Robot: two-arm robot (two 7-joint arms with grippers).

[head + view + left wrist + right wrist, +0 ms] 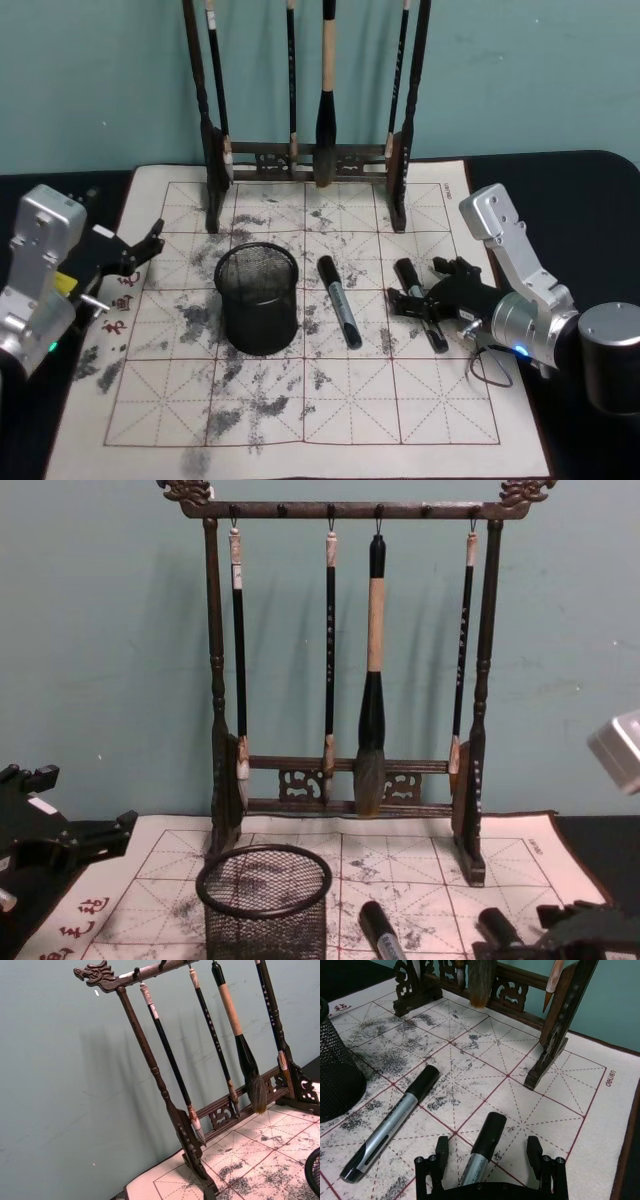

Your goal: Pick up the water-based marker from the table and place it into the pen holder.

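Note:
Two grey-and-black water-based markers lie on the calligraphy mat to the right of the pen holder (pixel 258 322), a black mesh cup (pixel 335 1085) (pixel 265 915). One marker (pixel 340 302) (pixel 390 1125) (pixel 378 930) lies just beside the cup. The other marker (pixel 412 282) (pixel 489 1132) (pixel 497 925) lies farther right, and my right gripper (pixel 428 290) (pixel 487 1146) is open and low over it, one finger on each side of its barrel. My left gripper (pixel 140 252) (pixel 70 845) hangs open at the mat's left edge, holding nothing.
A tall dark wooden brush rack (pixel 310 155) (pixel 165 1095) (pixel 350 780) with several hanging brushes stands at the back of the ink-stained mat (pixel 300 410). Its right foot (pixel 545 1060) is just beyond the right gripper. The mat's front strip is clear of things.

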